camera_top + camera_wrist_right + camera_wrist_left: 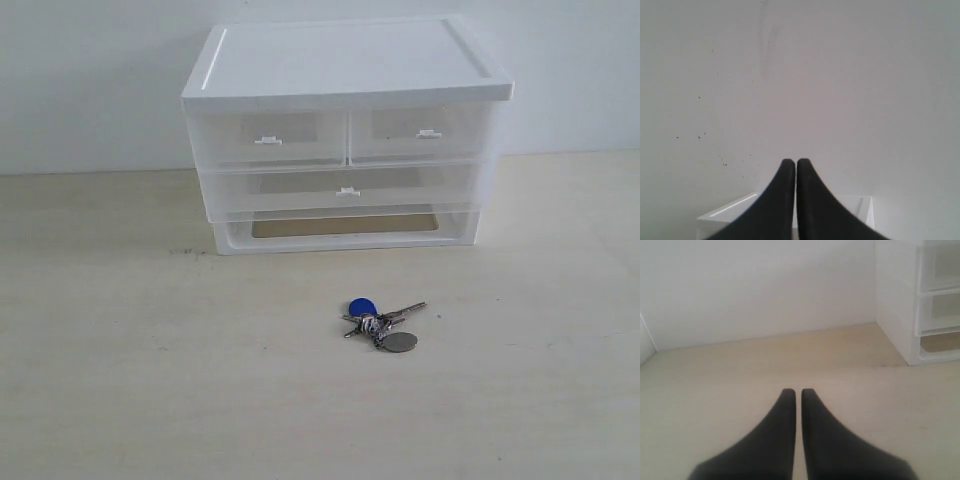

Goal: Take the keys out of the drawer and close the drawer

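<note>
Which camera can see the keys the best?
The exterior view. The keys lie in plain sight on the table before the drawer unit, blue tag and grey disc showing. Neither wrist view shows them: the left sees only table, wall and the unit's side and part of its front, the right the wall and the unit's top.

Keys: small bunch of silver metal keys [383, 322] with round blue tag [362, 306] and grey disc [401, 342], lying flat on the bench [150, 380], apart from the drawer.
Drawer: wide translucent white plastic drawer [280, 190], small centre tab handle [347, 191], pushed fully in.
</note>
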Robot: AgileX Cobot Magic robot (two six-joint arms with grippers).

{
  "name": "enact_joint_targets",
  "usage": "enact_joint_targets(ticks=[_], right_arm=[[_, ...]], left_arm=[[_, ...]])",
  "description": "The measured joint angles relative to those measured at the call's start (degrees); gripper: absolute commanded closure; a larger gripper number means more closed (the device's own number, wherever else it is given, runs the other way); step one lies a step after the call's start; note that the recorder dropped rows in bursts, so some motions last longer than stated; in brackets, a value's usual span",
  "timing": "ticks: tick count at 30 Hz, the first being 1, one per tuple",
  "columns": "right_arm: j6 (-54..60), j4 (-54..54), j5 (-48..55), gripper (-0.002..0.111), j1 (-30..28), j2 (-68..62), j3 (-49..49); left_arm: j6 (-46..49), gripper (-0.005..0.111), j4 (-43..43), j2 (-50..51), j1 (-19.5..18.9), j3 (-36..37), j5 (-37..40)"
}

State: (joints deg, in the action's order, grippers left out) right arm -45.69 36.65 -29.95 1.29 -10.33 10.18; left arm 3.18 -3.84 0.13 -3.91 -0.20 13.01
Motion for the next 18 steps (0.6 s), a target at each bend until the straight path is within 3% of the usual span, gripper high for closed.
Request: enact_joint_targets(ticks=[5,18], right_arm=[[0.00,0.00,0.00,0.108,0.00,0.00,0.00],[0.00,0.00,0.00,0.108,0.00,0.00,0.00]], left_arm=[[0.04,0.102,0.00,0.00,0.00,0.00,4.05],[0.27,0.102,0.00,0.00,0.00,0.00,4.17]])
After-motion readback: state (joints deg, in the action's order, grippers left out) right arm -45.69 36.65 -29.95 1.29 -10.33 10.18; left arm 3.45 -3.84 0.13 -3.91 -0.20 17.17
